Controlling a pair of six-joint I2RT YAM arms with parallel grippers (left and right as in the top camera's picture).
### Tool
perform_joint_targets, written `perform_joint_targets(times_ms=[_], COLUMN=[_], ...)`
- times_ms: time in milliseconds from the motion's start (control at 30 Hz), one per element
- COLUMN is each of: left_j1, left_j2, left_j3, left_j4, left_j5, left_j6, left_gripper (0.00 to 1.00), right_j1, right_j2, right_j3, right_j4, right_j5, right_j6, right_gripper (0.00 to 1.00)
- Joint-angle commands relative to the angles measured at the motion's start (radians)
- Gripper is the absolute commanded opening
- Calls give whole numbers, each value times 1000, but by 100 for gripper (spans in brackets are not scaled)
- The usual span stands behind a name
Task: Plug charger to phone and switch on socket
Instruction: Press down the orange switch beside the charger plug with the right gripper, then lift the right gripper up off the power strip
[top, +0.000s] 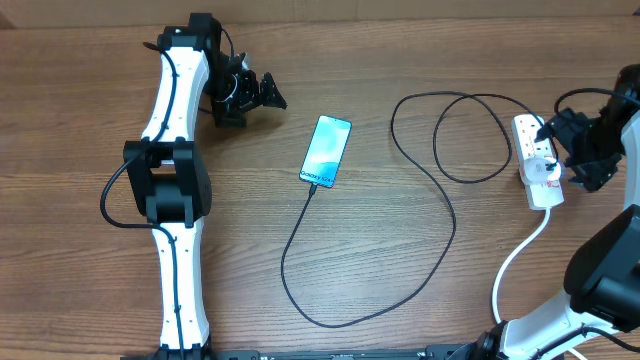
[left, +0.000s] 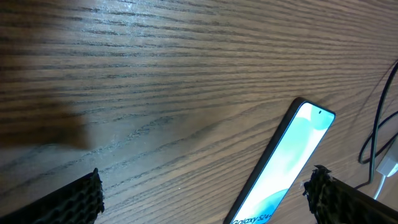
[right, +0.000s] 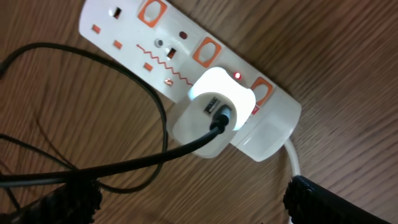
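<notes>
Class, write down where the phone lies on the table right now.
Overhead view: the phone lies near the middle of the table, right of the left gripper, the charger meeting its near short edge; the socket sits far right.

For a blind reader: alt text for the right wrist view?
White elongated power strip on a wooden table, a white adapter with a thin black cable plugged in, a red light lit beside it; the right gripper open above.

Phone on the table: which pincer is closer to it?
Left. The left pincer hovers just beside the phone; the right pincer is far off on the other side, over the white power strip.
</notes>
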Motion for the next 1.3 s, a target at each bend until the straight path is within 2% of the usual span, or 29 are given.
perform_joint_targets(times_ms=[0,233,433,467,567,667,1267], left_j1=[-7,-7,-7,-7,-7,-7,-7], left_j2=[11,11,11,11,11,11,11], left_j3=[15,15,15,15,15,15,15], left_j4=[1,1,0,0,1,0,0], left_j5=[-6,-6,-6,-6,-5,-5,-6], left_j6=[0,0,0,0,0,0,0], left_gripper=[100,100,100,100,100,100,100], right_j1=[17,81,142,157,209,250,284], right_j2=[-60,-107,-180,-194,-203,-200,-200], right_j3=[32,32,33,33,32,32,32], right_j4=[-10,-27,63,86,94,69,66], right_j5=[-6,-6,-4,-18,-147,-185,-179], right_j6=[0,-85,-88,-119,-348,-429,-434], right_gripper=[95,95,96,98,100,100,100])
